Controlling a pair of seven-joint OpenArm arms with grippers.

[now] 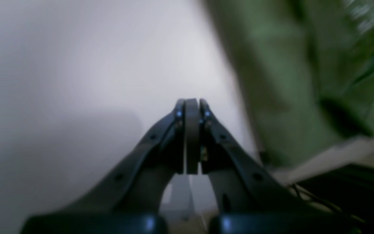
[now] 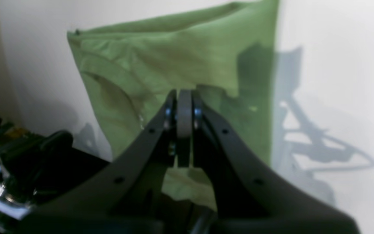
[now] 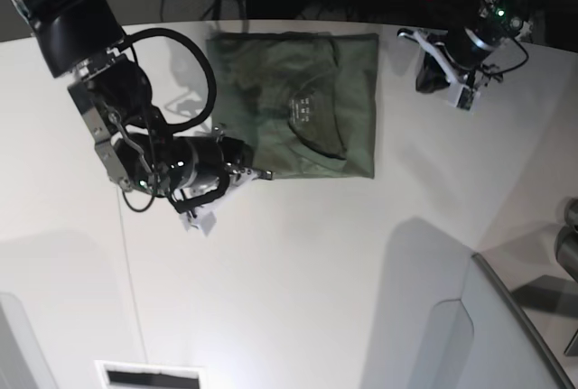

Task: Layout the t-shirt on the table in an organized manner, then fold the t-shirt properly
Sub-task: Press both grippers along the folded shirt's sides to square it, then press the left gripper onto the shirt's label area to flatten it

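Both end effectors are closed and hold nothing: the right end effector (image 3: 262, 172) is at the near corner of the t-shirt (image 3: 298, 114), and the left end effector (image 3: 406, 35) is moving, clear of the cloth beside its far edge, which suggests the fold is finished. On the broad, smooth white bench (image 3: 298, 281) the olive cotton t-shirt lies folded into a neat flat rectangle near the curved far edge, its small white neck label (image 3: 302, 107) facing up.
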